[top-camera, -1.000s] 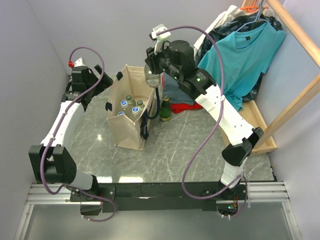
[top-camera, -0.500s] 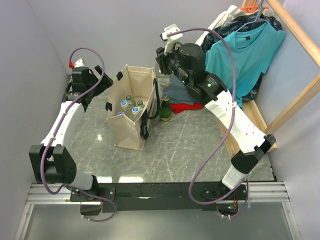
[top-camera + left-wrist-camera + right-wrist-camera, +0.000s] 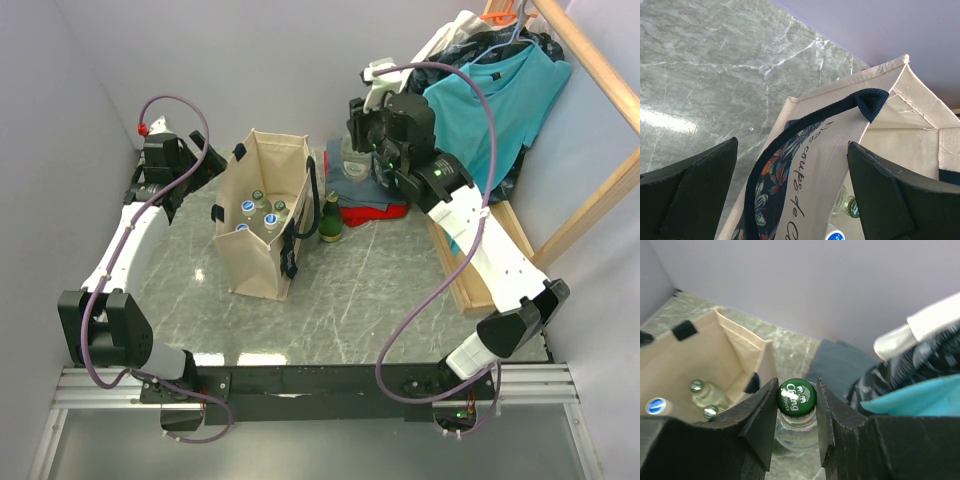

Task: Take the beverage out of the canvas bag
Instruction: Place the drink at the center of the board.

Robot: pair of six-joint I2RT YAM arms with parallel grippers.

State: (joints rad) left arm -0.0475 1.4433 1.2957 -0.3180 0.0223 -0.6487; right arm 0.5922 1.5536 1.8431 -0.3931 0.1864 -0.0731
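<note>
It was a robot laboratory cell: plain lilac walls [image 3: 200, 60] closed in a marble-patterned table [image 3: 350, 290], and a metal rail [image 3: 105, 385] at its near edge carried two arms [image 3: 125, 245].

Bright, even light; right-wrist background blurred

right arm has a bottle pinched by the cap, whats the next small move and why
Probably ease the right gripper down toward the bare table and stand the bottle beside the dark green bottle. It is shut on the green cap, and the bottle hangs outside the canvas bag, over clothes that look like poor footing.
</note>
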